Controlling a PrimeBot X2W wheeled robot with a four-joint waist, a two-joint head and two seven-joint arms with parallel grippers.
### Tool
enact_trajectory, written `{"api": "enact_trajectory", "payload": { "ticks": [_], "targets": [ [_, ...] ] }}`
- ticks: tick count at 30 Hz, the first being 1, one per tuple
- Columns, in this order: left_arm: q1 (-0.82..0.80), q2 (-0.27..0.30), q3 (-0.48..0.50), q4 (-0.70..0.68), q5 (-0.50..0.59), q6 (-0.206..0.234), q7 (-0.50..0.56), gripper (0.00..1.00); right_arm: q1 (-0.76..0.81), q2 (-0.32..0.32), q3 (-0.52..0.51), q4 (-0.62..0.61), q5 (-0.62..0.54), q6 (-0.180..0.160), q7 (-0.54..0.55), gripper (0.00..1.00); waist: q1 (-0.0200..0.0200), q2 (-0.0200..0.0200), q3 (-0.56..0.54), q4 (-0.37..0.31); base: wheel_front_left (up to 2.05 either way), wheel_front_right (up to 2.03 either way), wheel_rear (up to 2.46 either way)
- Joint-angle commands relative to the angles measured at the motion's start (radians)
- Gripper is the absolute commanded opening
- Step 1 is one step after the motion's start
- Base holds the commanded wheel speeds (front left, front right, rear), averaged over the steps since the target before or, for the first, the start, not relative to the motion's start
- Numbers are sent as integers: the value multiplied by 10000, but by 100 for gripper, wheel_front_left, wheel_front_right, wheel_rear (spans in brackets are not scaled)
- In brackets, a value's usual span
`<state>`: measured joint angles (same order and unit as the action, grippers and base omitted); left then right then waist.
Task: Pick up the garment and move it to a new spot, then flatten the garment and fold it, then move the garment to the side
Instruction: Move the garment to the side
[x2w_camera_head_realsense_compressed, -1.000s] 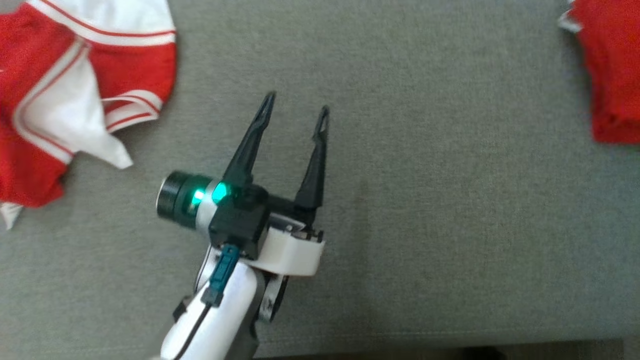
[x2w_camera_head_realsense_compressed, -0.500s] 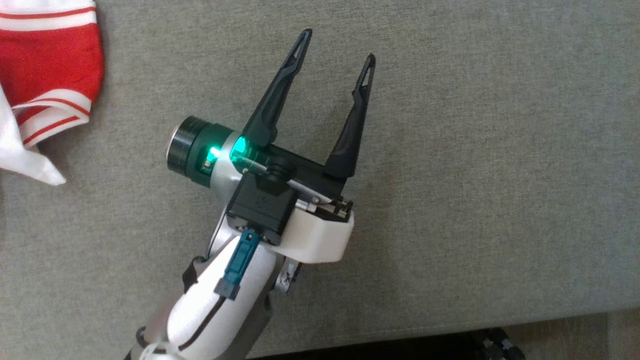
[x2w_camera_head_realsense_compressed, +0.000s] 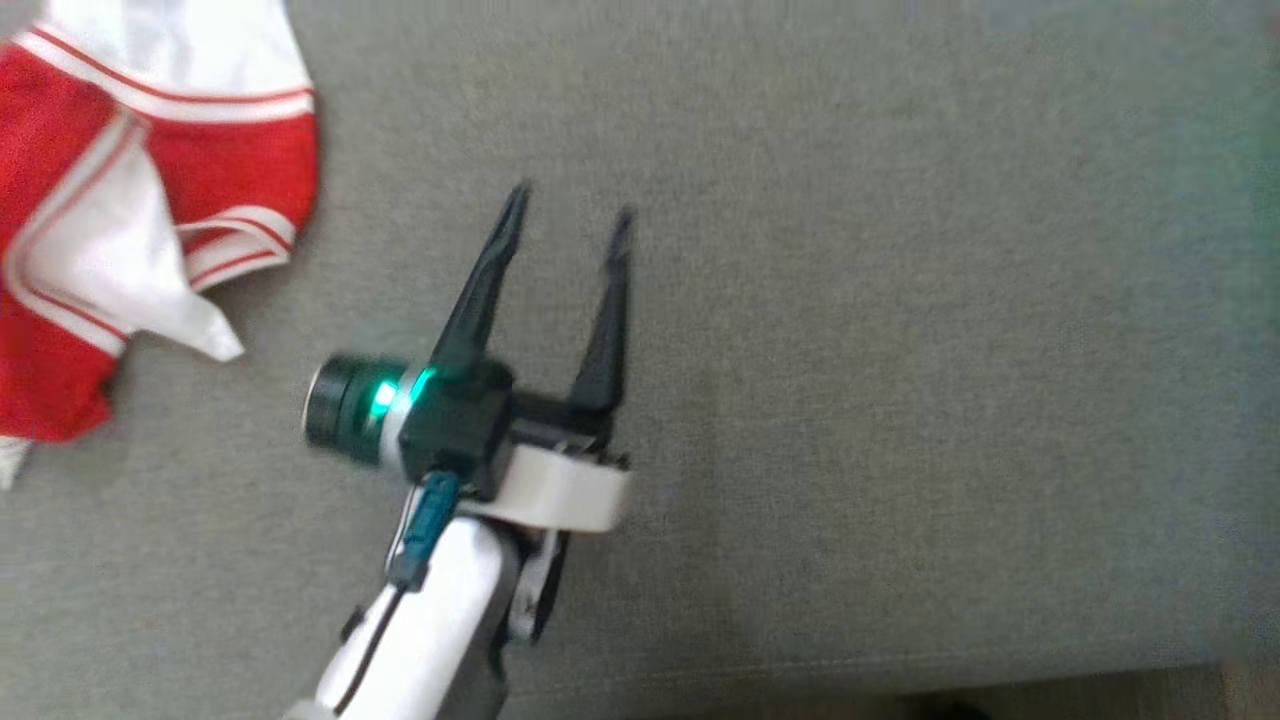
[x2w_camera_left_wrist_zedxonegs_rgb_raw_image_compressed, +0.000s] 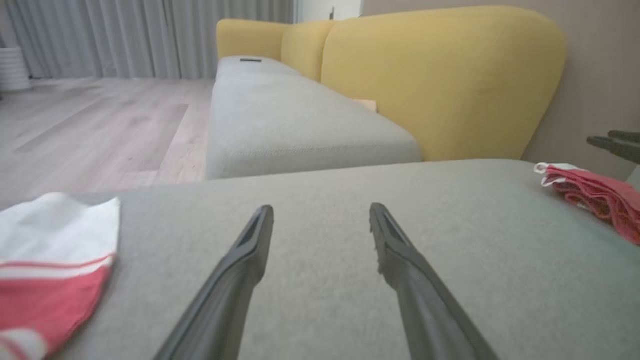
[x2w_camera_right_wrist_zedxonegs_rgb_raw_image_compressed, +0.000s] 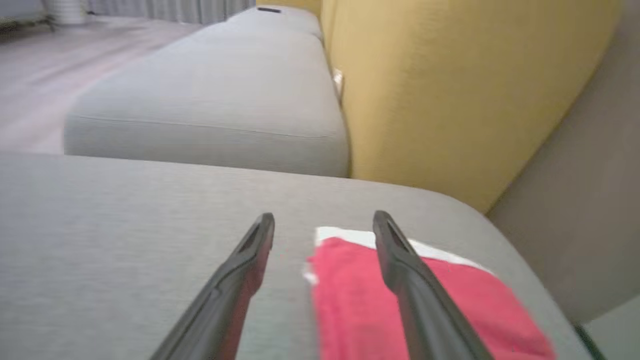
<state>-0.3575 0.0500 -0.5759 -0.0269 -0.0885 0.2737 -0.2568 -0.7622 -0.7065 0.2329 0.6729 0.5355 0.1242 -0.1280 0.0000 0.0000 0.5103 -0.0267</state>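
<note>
A folded red garment (x2w_camera_right_wrist_zedxonegs_rgb_raw_image_compressed: 350, 300) with a white edge lies flat on the grey cushion (x2w_camera_right_wrist_zedxonegs_rgb_raw_image_compressed: 125, 240), near its right end. My right gripper (x2w_camera_right_wrist_zedxonegs_rgb_raw_image_compressed: 324, 217) is open just above it, with its right finger over the fabric and nothing held. In the left wrist view the same red garment (x2w_camera_left_wrist_zedxonegs_rgb_raw_image_compressed: 595, 192) lies far to the right, beside the right gripper's fingers (x2w_camera_left_wrist_zedxonegs_rgb_raw_image_compressed: 615, 142). My left gripper (x2w_camera_head_realsense_compressed: 570, 207) is open and empty over the bare cushion (x2w_camera_head_realsense_compressed: 900, 350). The left wrist view shows the left gripper (x2w_camera_left_wrist_zedxonegs_rgb_raw_image_compressed: 321, 210) open too.
A crumpled red-and-white garment (x2w_camera_head_realsense_compressed: 150, 200) lies at the cushion's left end, to the left of my left gripper, and its edge (x2w_camera_left_wrist_zedxonegs_rgb_raw_image_compressed: 50, 280) is in the left wrist view. A yellow backrest (x2w_camera_left_wrist_zedxonegs_rgb_raw_image_compressed: 440, 80) rises behind the cushion. Another grey seat (x2w_camera_left_wrist_zedxonegs_rgb_raw_image_compressed: 300, 125) and wooden floor (x2w_camera_left_wrist_zedxonegs_rgb_raw_image_compressed: 90, 125) lie beyond. The cushion's front edge (x2w_camera_head_realsense_compressed: 800, 690) runs along the bottom.
The head camera swung right and came back left, so the whole picture shifted. My left gripper has stayed open over the cushion. My right gripper has gone from shut to open.
</note>
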Motion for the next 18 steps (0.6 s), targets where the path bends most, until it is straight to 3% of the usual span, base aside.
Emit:
{"api": "enact_trajectory", "payload": {
  "ticks": [1, 5, 6, 9, 18],
  "targets": [
    [278, 9, 418, -215, -111, 38, -49, 100, 512, -84, 169, -292, -14, 65, -253, 100, 0, 0, -1077, 210, 0, 0, 0],
    [1349, 46, 1168, 348, -373, 40, -49, 100, 1325, 1352, 896, -600, 273, 65, -941, 100, 0, 0, -2441, 294, 0, 0, 0],
    [1873, 69, 1563, 587, -492, 5, -49, 100, 1812, 1977, 1201, -718, 309, 65, -1170, 100, 0, 0, -3063, 316, 0, 0, 0],
    [2547, 125, 2090, 810, -550, -94, -49, 100, 2633, 2826, 1365, -998, 87, 65, -1318, 100, 0, 0, -3878, 364, 0, 0, 0],
    [4215, 315, 3160, 532, -174, -440, -49, 100, 5985, 5020, -262, -3443, -1666, 65, -1335, 100, 0, 0, -5377, 469, 0, 0, 0]
  ]
}}
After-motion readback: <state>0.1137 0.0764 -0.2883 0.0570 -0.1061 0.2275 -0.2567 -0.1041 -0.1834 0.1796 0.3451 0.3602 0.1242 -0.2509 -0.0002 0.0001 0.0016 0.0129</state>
